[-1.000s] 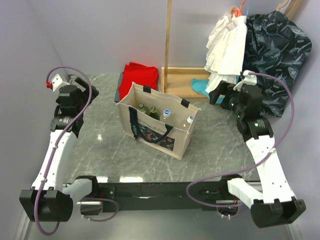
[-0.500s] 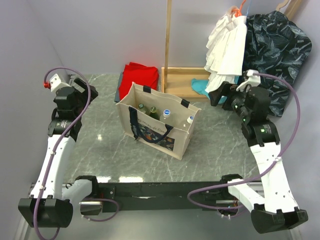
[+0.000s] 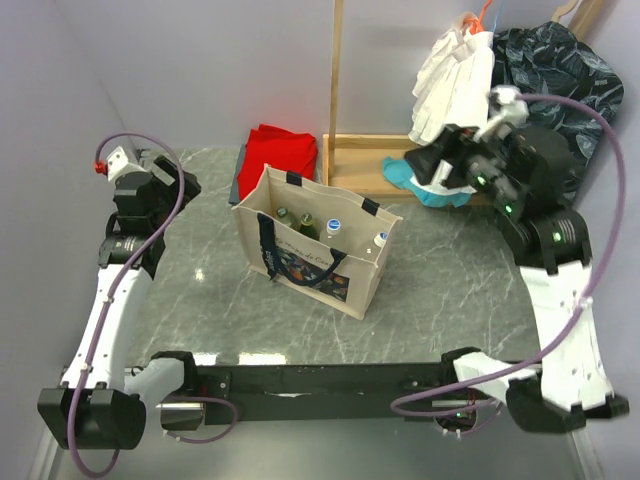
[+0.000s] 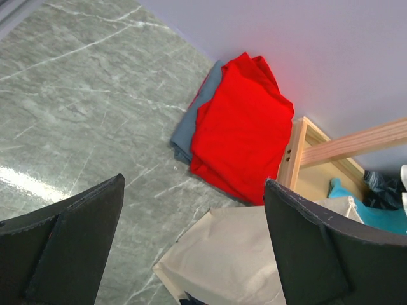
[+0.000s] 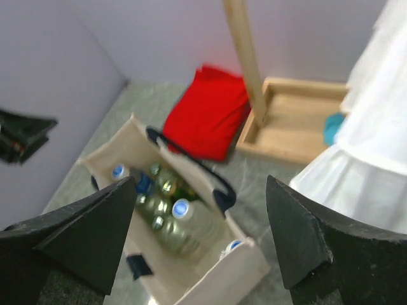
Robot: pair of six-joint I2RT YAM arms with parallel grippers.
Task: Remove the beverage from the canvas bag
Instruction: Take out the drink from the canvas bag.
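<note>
Table: grey-green marble-look top, purple walls behind and to the left.
Canvas bag: stands upright near the table's middle, mouth open, navy strap handles hanging at the rim, dark printed panel low on the side facing the arms. One beige corner shows at the bottom of the left wrist view.
Bottles: several upright inside the bag; green glass ones towards the left, blue-and-white caps towards the right. The right wrist view looks down on them, blurred.
Left claw: over the far-left part of the table, well apart from the bag; fingers spread wide, nothing between them.
Right claw: raised above the far-right edge, beside the hanging clothes, aimed towards the bag; fingers wide apart, gripping nothing.
Red cloth: folded, against the back wall just behind the bag, lying over something grey-blue.
Wooden stand: tray base right of the red cloth, upright post rising from it.
Clothes: white garment and dark patterned garment hang at far right.
</note>
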